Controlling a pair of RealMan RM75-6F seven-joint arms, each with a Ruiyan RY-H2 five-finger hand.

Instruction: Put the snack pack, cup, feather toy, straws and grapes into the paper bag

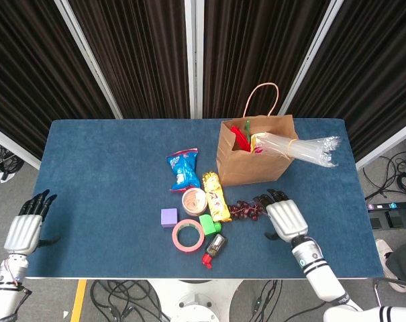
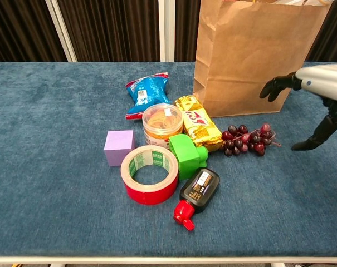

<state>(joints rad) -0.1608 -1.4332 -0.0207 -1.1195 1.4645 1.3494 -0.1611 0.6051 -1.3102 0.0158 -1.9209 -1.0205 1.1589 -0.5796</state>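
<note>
The brown paper bag stands upright at the back right. A bundle of clear straws and a red feather toy stick out of its top. In front of it lie dark grapes. A blue snack pack, a yellow snack pack and a clear cup sit left of the grapes. My right hand hovers open just right of the grapes, holding nothing. My left hand hangs open off the table's left edge.
In the front cluster are a purple cube, a red tape roll, a green block and a black bottle with a red cap. Blue cloth covers the table.
</note>
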